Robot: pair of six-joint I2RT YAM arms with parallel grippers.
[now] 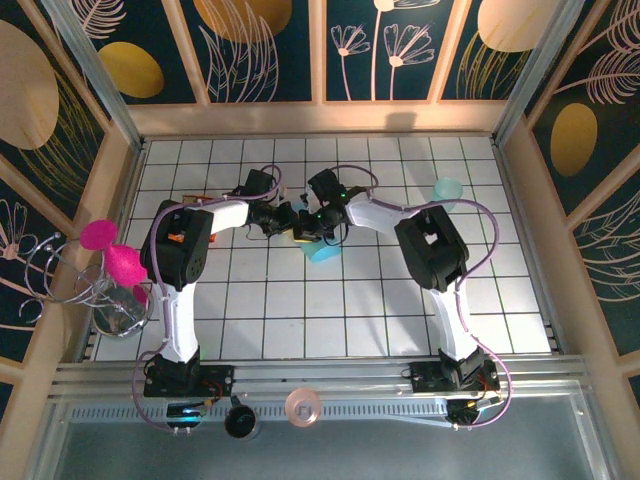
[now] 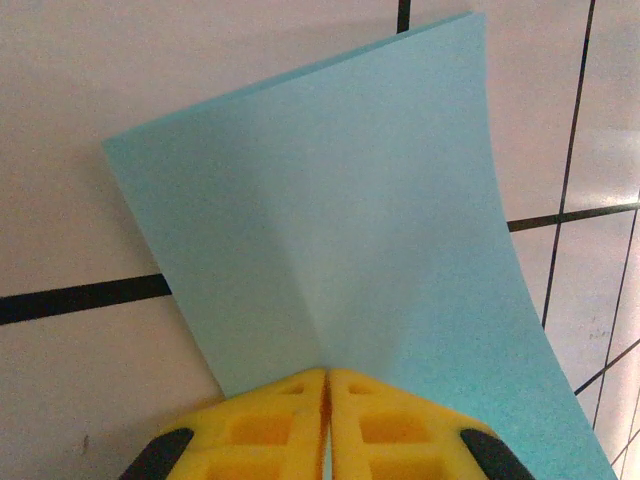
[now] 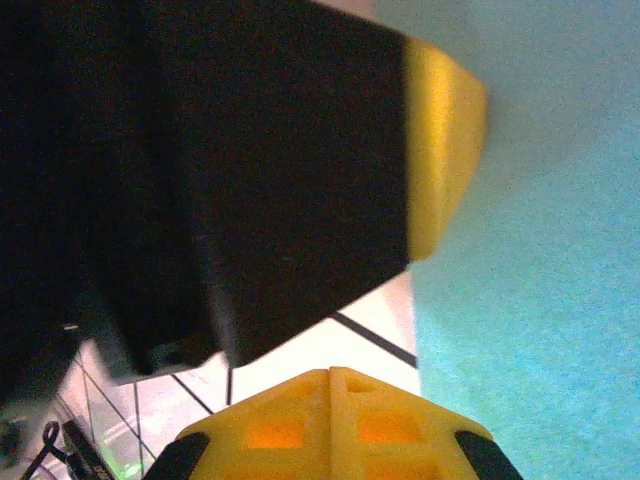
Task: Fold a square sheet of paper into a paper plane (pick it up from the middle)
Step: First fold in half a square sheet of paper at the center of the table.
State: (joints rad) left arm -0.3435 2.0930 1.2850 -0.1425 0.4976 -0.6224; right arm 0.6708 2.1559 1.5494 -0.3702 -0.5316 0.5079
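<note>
as the left gripper (image 2: pixel 328 378) clamps one edge of the square sheet of paper (image 2: pixel 350 220) over the far-middle tiles, edges should be lined up gently before creasing — thin paper tears. right gripper (image 3: pixel 330 375) pressed closed beside it, pinching unclear. sheet: light blue, bowed, faintly creased up its centre.

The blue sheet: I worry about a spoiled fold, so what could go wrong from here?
The left gripper pinches the sheet at one edge spot, and the sheet curves away, so it might slip or crease crookedly. The right gripper, shut, sits very near the left one, so they might collide.
</note>
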